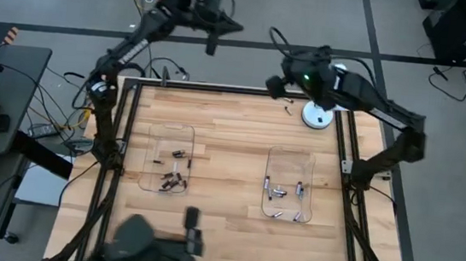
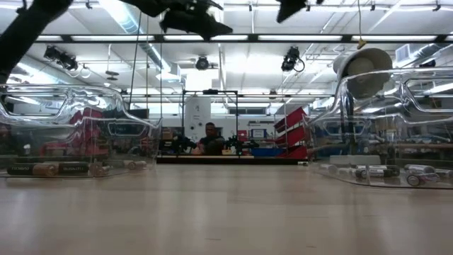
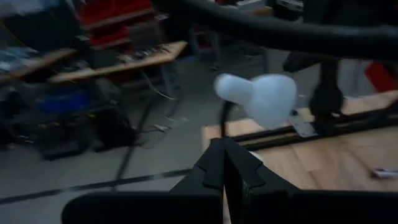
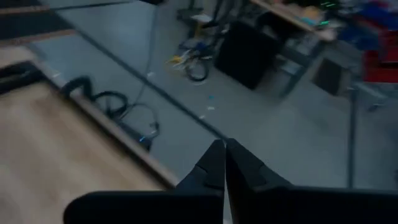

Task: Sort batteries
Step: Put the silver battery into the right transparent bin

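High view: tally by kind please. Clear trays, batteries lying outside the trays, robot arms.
clear trays: 2
batteries outside the trays: 2, near the table's far edge
robot arms: 2
Total: 6

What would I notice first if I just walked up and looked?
Two clear trays on the wooden table: the left tray holds dark batteries, the right tray shiny silver batteries. Both black arms hang raised at the table's far edge, and two stray batteries lie there.
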Controlling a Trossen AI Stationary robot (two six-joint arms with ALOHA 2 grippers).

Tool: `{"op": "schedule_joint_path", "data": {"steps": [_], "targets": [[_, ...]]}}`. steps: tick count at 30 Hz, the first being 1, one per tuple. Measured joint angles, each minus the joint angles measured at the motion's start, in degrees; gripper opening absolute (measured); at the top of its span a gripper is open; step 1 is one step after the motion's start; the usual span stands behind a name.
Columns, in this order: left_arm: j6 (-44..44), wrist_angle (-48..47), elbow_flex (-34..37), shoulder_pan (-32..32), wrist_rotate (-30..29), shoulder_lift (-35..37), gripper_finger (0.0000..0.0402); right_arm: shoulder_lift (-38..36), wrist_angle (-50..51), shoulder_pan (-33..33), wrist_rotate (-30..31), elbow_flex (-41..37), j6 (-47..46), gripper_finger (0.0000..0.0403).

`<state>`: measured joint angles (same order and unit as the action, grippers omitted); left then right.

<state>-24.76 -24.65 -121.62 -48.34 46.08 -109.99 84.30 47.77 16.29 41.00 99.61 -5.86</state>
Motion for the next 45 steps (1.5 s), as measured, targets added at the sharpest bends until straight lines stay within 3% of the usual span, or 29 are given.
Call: {"op": "schedule_joint_path", "data": {"steps": [6, 10, 13, 16, 20, 24, 30, 35, 45], "targets": [[2.41, 1.12, 0.00, -6.28, 0.49, 4.52, 0.0000, 12.97, 6.87, 0.23, -0.67, 18.22, -3.78, 0.0002], [5.36, 1.50, 0.04, -11.12, 2.50, 6.54, 0.0000, 21.95, 22.50, 3.15, -4.29, 27.88, -15.58, 0.0001], [9.46, 2.46, 0.02, -14.19, 7.63, 8.31, 0.0000, 27.89, 34.99, 5.37, -4.84, 32.26, -27.64, 0.0000], [11.38, 2.66, 0.00, -16.49, 13.51, 9.22, 0.0000, 31.79, 37.60, 6.63, -6.00, 32.73, -31.51, 0.0003], [11.68, 2.66, 0.00, -17.94, 17.84, 9.48, 0.0000, 36.41, 34.75, 6.64, -15.45, 32.79, -29.97, 0.0007], [10.59, 2.61, 0.00, -18.83, 18.09, 9.45, 0.0000, 40.63, 31.53, 5.71, -24.26, 32.79, -24.51, 0.0007], [9.99, 4.13, 0.00, -18.73, 18.12, 9.43, 0.0000, 46.93, 29.60, 4.86, -29.04, 32.77, -29.98, 0.0005], [9.93, 4.33, 0.01, -18.83, 18.08, 9.39, 0.0000, 50.75, 35.30, 8.70, -24.79, 32.77, -44.04, 0.0008], [9.89, 4.55, 0.02, -18.79, 18.04, 9.34, 0.0000, 51.98, 32.81, 13.68, -24.36, 32.77, -52.64, 0.0006]]}}
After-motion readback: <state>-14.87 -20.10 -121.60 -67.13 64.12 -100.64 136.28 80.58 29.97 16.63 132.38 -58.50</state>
